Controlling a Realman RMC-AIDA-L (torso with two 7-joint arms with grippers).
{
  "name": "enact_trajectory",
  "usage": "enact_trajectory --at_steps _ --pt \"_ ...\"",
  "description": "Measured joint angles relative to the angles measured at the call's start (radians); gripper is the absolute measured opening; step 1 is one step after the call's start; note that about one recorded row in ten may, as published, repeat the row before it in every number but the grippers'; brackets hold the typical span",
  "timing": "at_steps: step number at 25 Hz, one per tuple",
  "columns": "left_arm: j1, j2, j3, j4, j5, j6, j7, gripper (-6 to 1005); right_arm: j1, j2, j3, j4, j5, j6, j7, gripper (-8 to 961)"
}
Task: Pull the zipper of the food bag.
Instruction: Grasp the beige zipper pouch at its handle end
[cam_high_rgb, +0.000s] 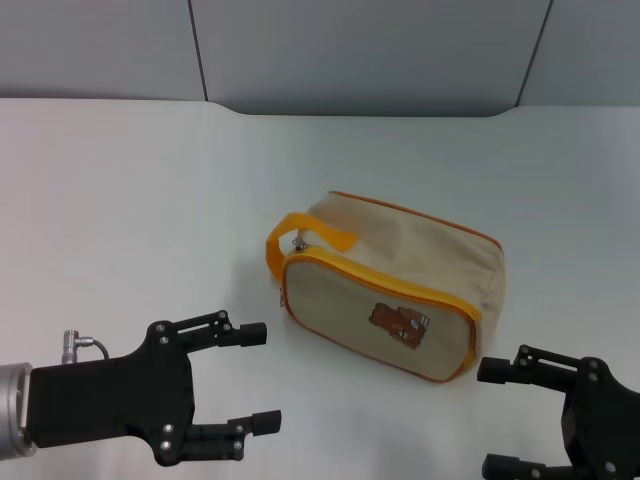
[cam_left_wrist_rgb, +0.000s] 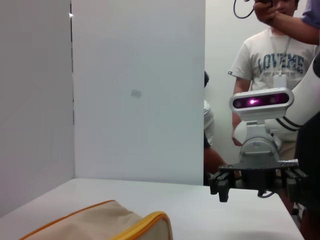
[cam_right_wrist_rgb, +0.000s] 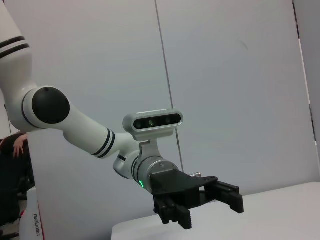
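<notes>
We've got both the left gripper (cam_high_rgb: 255, 378) and right gripper (cam_high_rgb: 497, 418) spread wide, flanking the food bag (cam_high_rgb: 400, 285); an unbraced bag could slide once the zipper (cam_high_rgb: 385, 280) pull gets tugged.

The food bag (cam_high_rgb: 400, 285) is made of matt beige woven cloth, canvas-like, slightly creased on its top face. It is edged with the zipper (cam_high_rgb: 385, 278), an orange-yellow fabric band, smooth and faintly shiny, and a small silver metal pull (cam_high_rgb: 298, 241) is seen at the bag's left end. A brown printed patch (cam_high_rgb: 397, 322) is set on the near face. The table (cam_high_rgb: 130, 190) is surfaced in smooth, matt white material. The left gripper (cam_high_rgb: 257, 378) and the right gripper (cam_high_rgb: 490, 418) are built of matt black hard plastic or metal, fixed with small bright screws. A brushed silver metal cuff (cam_high_rgb: 12, 410) is seen at the left wrist. The left arm's shell (cam_right_wrist_rgb: 75, 127) is finished in glossy white plastic with black bands.
</notes>
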Motion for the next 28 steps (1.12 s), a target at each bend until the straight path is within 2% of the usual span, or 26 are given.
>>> enact_trajectory --at_steps 13,14,15,16,21,25,28 --pt "-0.003 -0.002 -0.013 -0.02 -0.004 -0.062 0.044 791 0.0 0.002 -0.002 0.002 0.002 0.008 -0.002 819" --pt "-0.003 -0.002 -0.026 -0.035 -0.012 -0.101 0.063 790 0.0 0.002 -0.001 0.002 0.003 0.009 -0.002 818" --pt "-0.006 -0.002 -0.065 -0.084 -0.046 -0.219 0.099 789 0.0 0.002 -0.001 0.002 0.003 0.009 -0.002 817" --pt "-0.006 -0.002 -0.065 -0.084 -0.046 -0.219 0.099 788 0.0 0.002 0.0 0.001 0.003 0.009 -0.003 817" --pt "-0.06 -0.005 -0.091 -0.245 -0.134 -0.473 0.201 785 -0.001 0.003 -0.001 0.002 0.002 0.01 -0.004 813" --pt "-0.123 -0.007 -0.094 -0.372 -0.146 -0.571 0.29 782 -0.001 0.003 -0.001 0.002 0.001 0.01 -0.004 810" --pt "-0.153 -0.007 -0.101 -0.427 -0.155 -0.596 0.334 780 -0.001 0.003 0.0 0.003 0.001 0.011 -0.004 807"
